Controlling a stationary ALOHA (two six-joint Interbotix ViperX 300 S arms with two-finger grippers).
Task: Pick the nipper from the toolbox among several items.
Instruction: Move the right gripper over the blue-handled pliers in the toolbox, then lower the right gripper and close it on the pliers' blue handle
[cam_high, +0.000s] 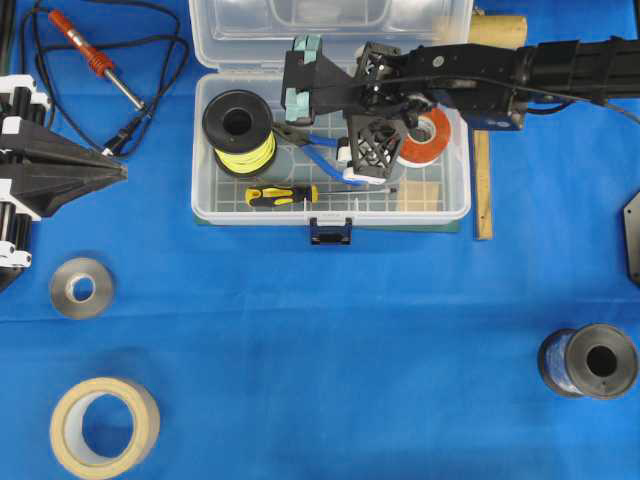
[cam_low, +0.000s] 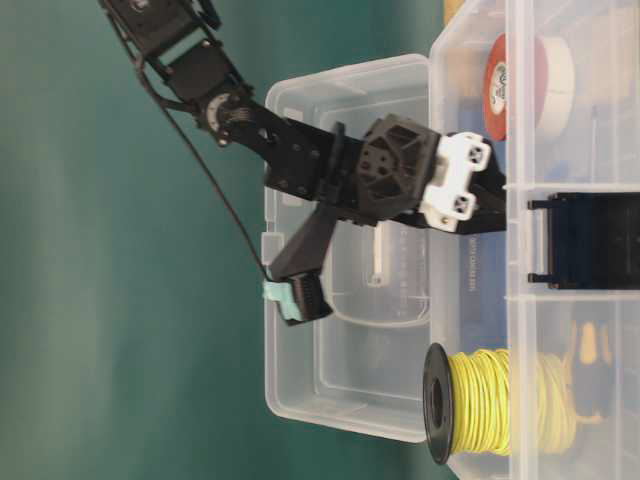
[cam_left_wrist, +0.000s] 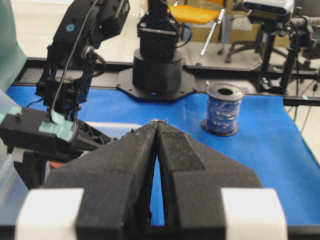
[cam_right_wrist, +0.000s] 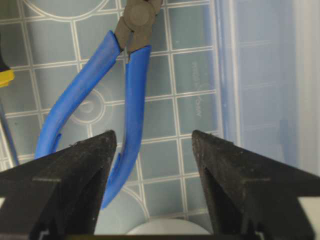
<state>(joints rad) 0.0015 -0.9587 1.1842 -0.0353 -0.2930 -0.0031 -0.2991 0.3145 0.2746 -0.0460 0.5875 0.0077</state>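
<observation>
Blue-handled, with thin dark metal jaws, the nipper (cam_right_wrist: 95, 100) lay flat on the gridded floor of the clear plastic toolbox (cam_high: 440, 205), between the spool of yellow wire (cam_high: 240, 133) and the roll of red-and-white tape (cam_high: 428, 137), with the yellow-and-black-handled screwdriver (cam_high: 283, 195) nearer the dark blue front latch (cam_high: 330, 232). The box lid stood hinged back. The right gripper (cam_right_wrist: 152, 145) had reached across into the box and hung over the curved handles with its black fingers (cam_right_wrist: 75, 165) spread wide. In the wrist view one handle ran into the gap between them and the other passed behind the left finger; nothing was clamped. The left gripper (cam_high: 118, 172) sat at the table's left edge, outside the box, its two black fingers pressed together at the tips and empty. Near it lay a red-handled soldering iron (cam_high: 95, 60) with black cord.
</observation>
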